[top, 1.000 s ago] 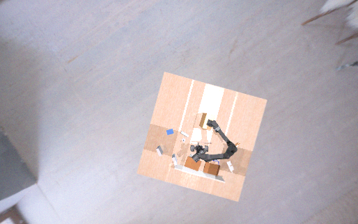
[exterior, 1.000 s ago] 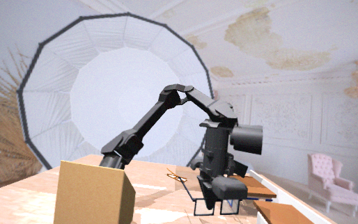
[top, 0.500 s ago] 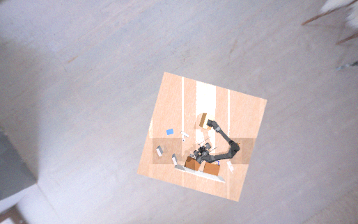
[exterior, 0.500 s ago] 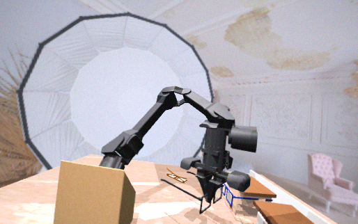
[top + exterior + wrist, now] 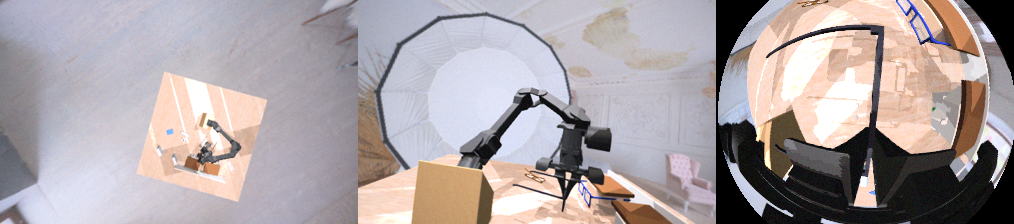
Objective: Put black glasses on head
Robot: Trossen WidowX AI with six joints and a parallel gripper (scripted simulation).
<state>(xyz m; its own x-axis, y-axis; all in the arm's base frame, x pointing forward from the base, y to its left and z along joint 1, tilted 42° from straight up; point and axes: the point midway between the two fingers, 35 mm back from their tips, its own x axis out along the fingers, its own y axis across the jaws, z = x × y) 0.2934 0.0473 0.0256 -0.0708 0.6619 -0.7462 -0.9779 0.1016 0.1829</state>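
Observation:
The black glasses [image 5: 539, 191] [image 5: 876, 75] hang in my gripper [image 5: 565, 195] [image 5: 870, 131], which is shut on their front; both temples reach out to the left in the exterior view. They are held in the air, apart from the heads. One display stand has a brown block [image 5: 636, 213] [image 5: 972, 115] [image 5: 192, 163]; a small green patch [image 5: 933, 108] shows beside it in the wrist view. The other brown block [image 5: 612, 188] [image 5: 956, 22] [image 5: 211, 169] has blue glasses [image 5: 586, 195] [image 5: 917, 24] at its front. The face shapes of both heads cannot be made out.
A tan box [image 5: 207, 120] [image 5: 448, 195] stands by the arm's base. Orange glasses [image 5: 536, 179] [image 5: 813, 3] lie on the table beyond the gripper. A blue square [image 5: 169, 131] and small white items [image 5: 184, 133] lie left of the arm. A pale strip [image 5: 216, 178] runs behind the brown blocks.

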